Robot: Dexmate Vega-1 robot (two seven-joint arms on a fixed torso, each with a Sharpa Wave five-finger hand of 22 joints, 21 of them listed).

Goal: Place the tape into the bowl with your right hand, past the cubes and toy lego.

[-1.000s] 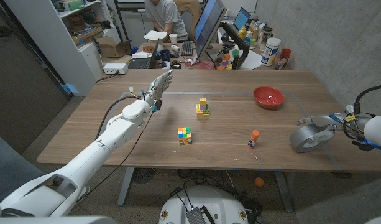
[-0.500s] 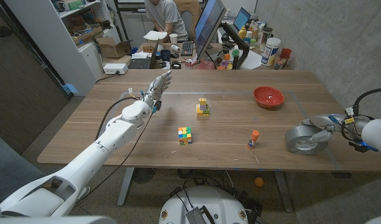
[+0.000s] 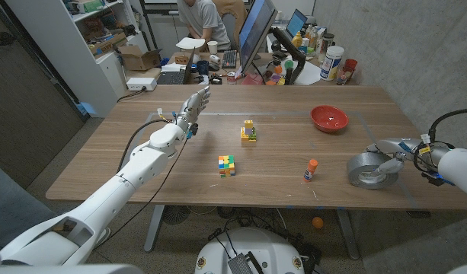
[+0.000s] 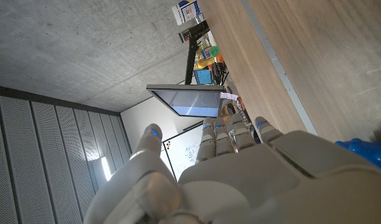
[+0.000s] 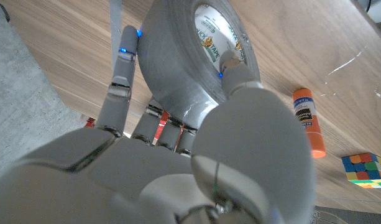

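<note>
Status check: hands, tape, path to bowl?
Right hand grips grey duct-tape roll. Left hand open, raised. Red bowl empty; path looks clear.

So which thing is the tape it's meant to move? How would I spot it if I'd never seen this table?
Start at the wooden table and go to the end on the robot's right, nearer the robot than the red bowl. There the right hand holds the tape, with its thumb in the hole. It is a fat grey ring, much larger than the small orange-capped glue stick beside it.
</note>
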